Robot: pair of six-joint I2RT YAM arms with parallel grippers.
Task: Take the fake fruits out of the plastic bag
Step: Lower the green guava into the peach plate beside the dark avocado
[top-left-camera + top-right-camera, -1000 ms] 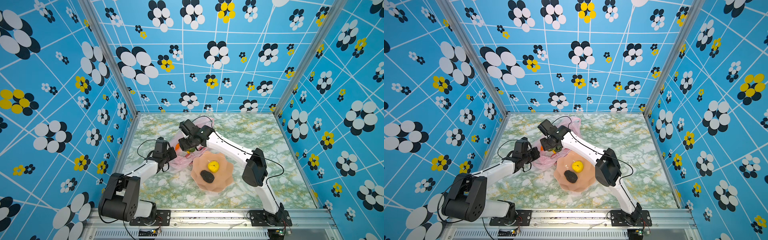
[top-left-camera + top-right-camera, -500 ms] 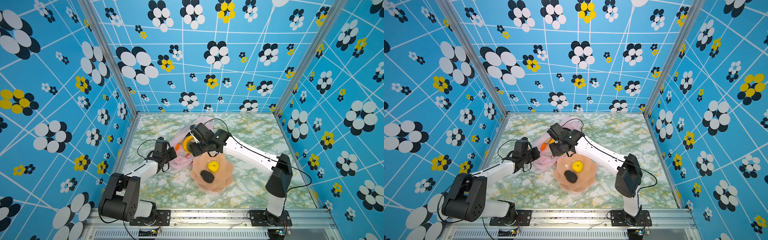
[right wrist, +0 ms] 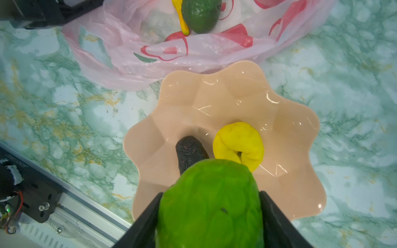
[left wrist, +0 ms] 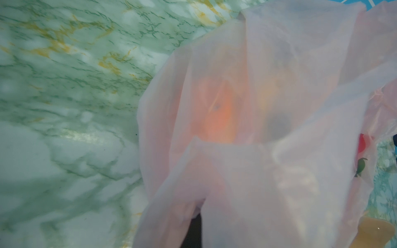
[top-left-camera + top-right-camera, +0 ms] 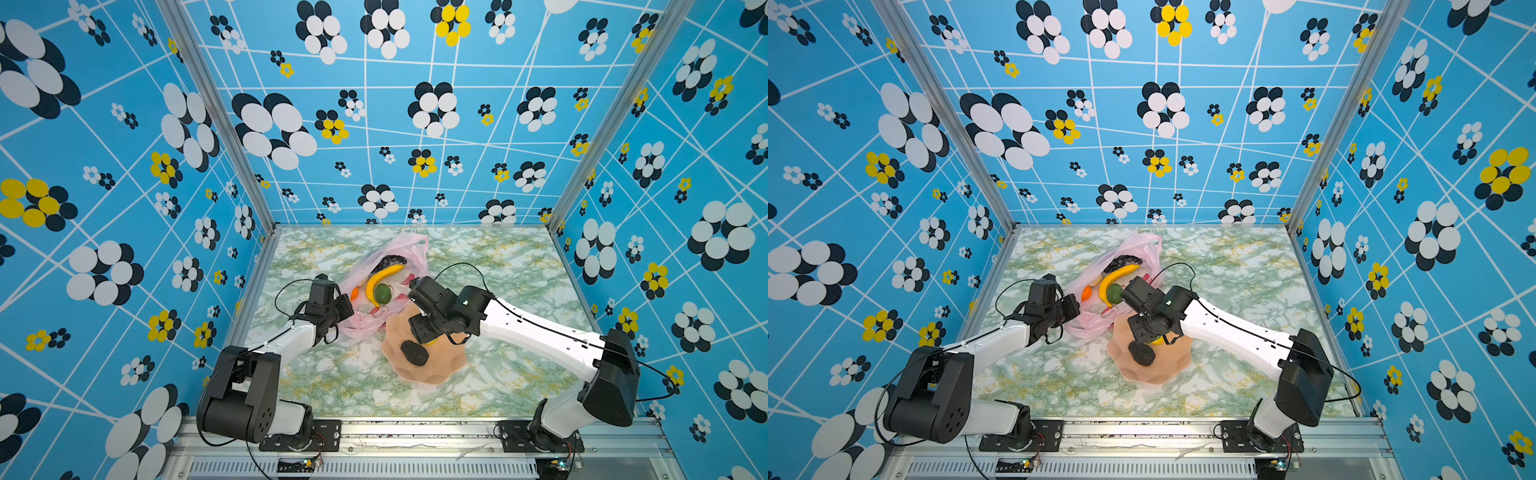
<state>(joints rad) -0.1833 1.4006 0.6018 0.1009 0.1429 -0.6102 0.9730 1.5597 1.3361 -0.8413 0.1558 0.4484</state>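
Right wrist view: the right claw (image 3: 211,221) pinches a bumpy green fruit (image 3: 210,193) between its two fingers, hanging over the peach bowl (image 3: 290,128). A dark avocado (image 3: 189,150) and a yellow fruit (image 3: 238,143) lie side by side in the bowl. The pink bag (image 3: 193,53) lies on the table (image 3: 64,107) against the bowl's rim, mouth open. In a top view it holds a banana (image 5: 384,276), grapes (image 5: 388,262), a dark green fruit (image 5: 383,293) and an orange (image 5: 354,294). The left claw (image 5: 344,308) is pressed together on the bag's edge, beside the orange.
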